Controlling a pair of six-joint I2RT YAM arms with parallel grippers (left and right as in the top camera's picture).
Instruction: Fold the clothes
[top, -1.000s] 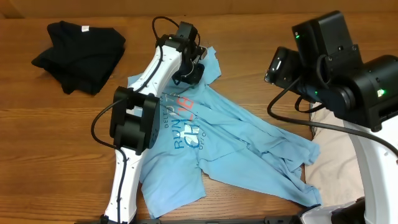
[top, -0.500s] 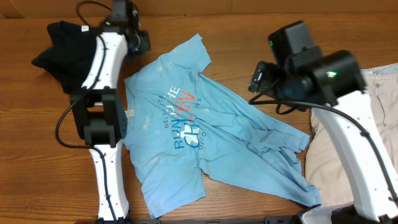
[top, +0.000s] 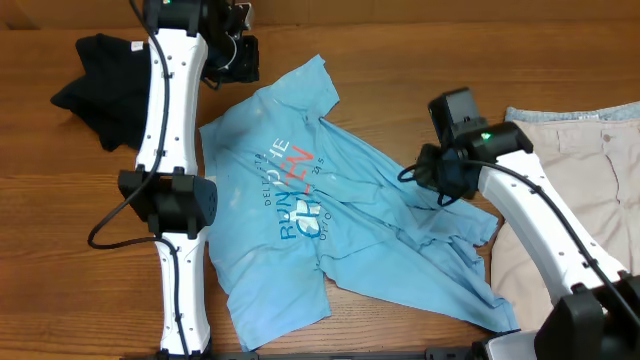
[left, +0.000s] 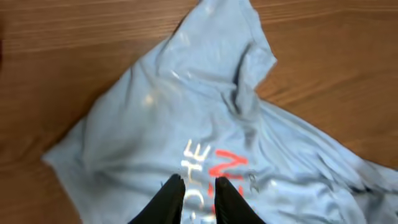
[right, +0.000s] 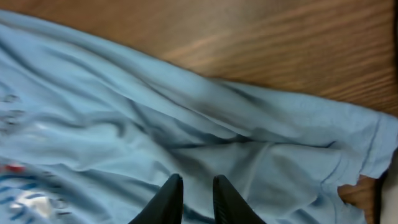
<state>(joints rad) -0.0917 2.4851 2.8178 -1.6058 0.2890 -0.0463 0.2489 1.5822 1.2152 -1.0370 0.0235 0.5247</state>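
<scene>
Jaws on the left arm (top: 170, 120) stand only slightly apart, a slim gap between the two dark fingertips (left: 169, 196) with nothing in it; they hang clear above the cloth, near the far edge of the surface (top: 60, 250), between the black garment (top: 120, 85) and the upper sleeve of the T-shirt (top: 340, 230). That black garment lies in a loose, crumpled heap at the far left corner, soft and matte, with a small pale label showing near its top. The T-shirt is spread across the middle, light blue cotton, front upward, its white, dark-blue and red lettering running at a slant; the left half lies fairly flat, while the right half is gathered into long diagonal folds and ridges ending in a ragged bunch at the lower right. On the right arm (top: 530, 220) the jaws are also nearly together, a narrow slot between the fingertips (right: 169, 199) and no cloth seen between them; they sit low over the rumpled right part of the T-shirt, just by its wrinkled edge. Beige shorts (top: 570, 190) lie flat at the far right, smooth woven fabric with a stitched waistband toward the far edge, their left side touching or just beside the T-shirt's bunched end. All of it rests on a brown wood-grain surface with a faint sheen.
</scene>
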